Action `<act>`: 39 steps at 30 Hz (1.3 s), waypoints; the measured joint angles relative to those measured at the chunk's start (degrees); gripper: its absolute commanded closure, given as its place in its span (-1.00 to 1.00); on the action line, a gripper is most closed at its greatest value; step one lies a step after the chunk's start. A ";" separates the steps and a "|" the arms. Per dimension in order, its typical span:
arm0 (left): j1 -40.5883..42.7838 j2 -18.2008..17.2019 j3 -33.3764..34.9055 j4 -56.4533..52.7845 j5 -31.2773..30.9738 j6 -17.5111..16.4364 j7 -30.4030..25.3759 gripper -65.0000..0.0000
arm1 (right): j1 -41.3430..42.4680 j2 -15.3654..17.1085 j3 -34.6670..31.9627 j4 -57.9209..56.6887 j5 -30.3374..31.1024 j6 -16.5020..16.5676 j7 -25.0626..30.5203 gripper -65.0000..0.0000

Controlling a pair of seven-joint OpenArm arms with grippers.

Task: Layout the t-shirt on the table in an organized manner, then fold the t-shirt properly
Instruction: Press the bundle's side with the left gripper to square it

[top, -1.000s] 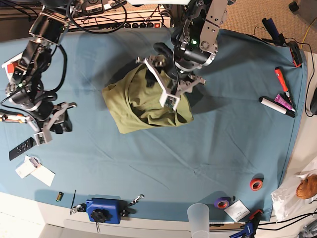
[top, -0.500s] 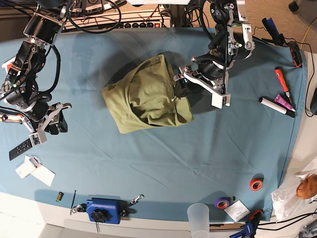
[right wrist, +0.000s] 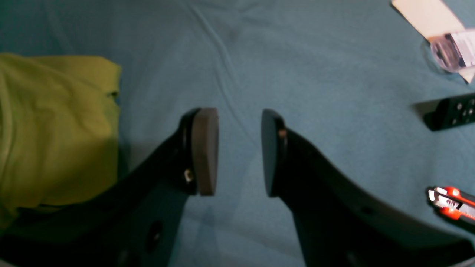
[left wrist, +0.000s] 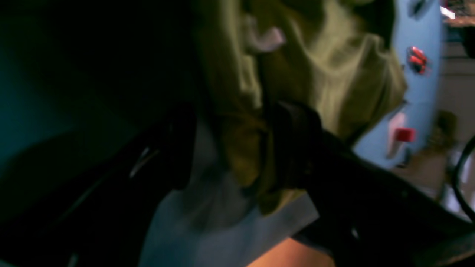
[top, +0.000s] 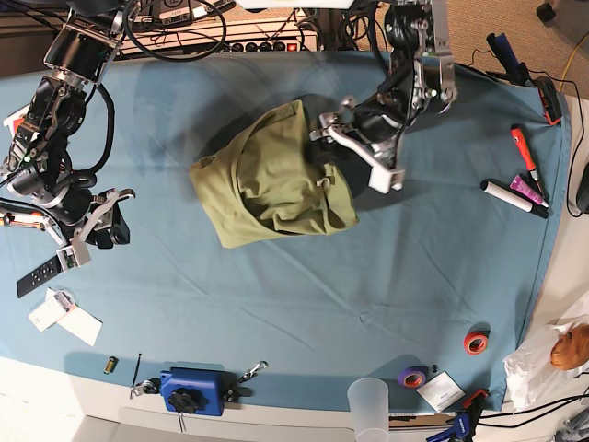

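The left gripper is clamped on a fold of cloth, its arm reaching in from the far side. The right gripper hangs at the left with its jaws parted, holding nothing.

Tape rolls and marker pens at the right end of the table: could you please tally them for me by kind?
Tape rolls: 2, one red and one purple.
Marker pens: 3, one orange, one white and one pink.
Total: 5

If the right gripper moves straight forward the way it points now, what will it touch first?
Probably the bare table. The right gripper is open, with only teal cloth between and beyond its fingertips; the t-shirt lies off to one side. Depth is uncertain.
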State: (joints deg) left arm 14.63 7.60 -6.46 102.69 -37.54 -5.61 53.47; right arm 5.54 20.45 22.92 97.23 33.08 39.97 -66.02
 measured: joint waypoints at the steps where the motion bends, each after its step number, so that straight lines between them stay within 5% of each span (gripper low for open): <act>1: -0.96 -0.02 0.00 -1.05 -0.24 -0.39 0.22 -0.03 | 0.00 0.00 0.00 0.00 -0.02 0.00 -0.09 0.40; 16: -5.95 -0.02 0.07 -7.10 -2.29 -3.96 0.44 0.01 | 0.00 0.00 0.00 0.00 -0.02 -0.02 -1.27 0.40; 19: -7.43 -0.02 0.04 -10.64 -2.89 -4.33 0.13 0.31 | 0.00 0.00 0.00 0.00 -0.02 -0.02 -1.27 0.40; 23: -8.76 -0.02 0.07 -13.05 -2.62 -4.33 0.00 1.00 | 0.00 0.00 0.00 0.00 -0.02 -0.02 -1.27 0.40; 39: -9.42 -0.02 0.07 -10.99 -9.03 -11.63 10.99 1.00 | -0.17 0.02 0.02 -7.19 -1.49 0.00 1.01 0.40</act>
State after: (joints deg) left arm 5.21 7.57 -6.39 91.70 -46.57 -17.23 64.47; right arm 5.37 20.47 22.94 90.04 31.59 39.97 -65.01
